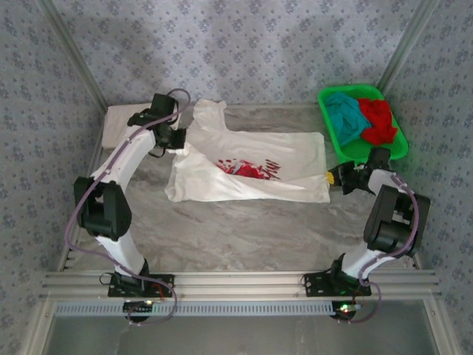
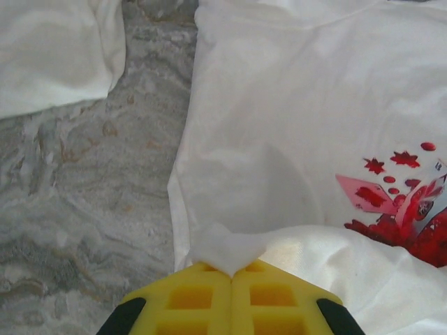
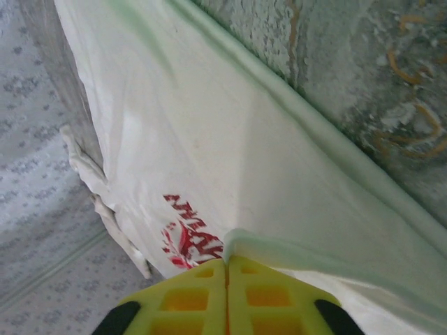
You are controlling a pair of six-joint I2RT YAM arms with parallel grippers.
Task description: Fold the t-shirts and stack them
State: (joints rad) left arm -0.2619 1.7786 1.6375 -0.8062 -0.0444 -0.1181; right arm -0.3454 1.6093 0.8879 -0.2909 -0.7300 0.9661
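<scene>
Printed t-shirt (image 1: 251, 166) sits mid-fold just left of the basket (image 1: 329, 118), we've got left gripper (image 2: 232, 271) and right gripper (image 3: 226, 261) both clamped on its edges; white tee (image 1: 114, 122) looks done, teal tee (image 1: 346, 115) and red tee (image 1: 378, 122) wait inside it.

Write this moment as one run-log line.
phase: folding printed t-shirt | left tool: shut on its edge | right tool: shut on its edge | teal t-shirt, red t-shirt: in green basket
</scene>
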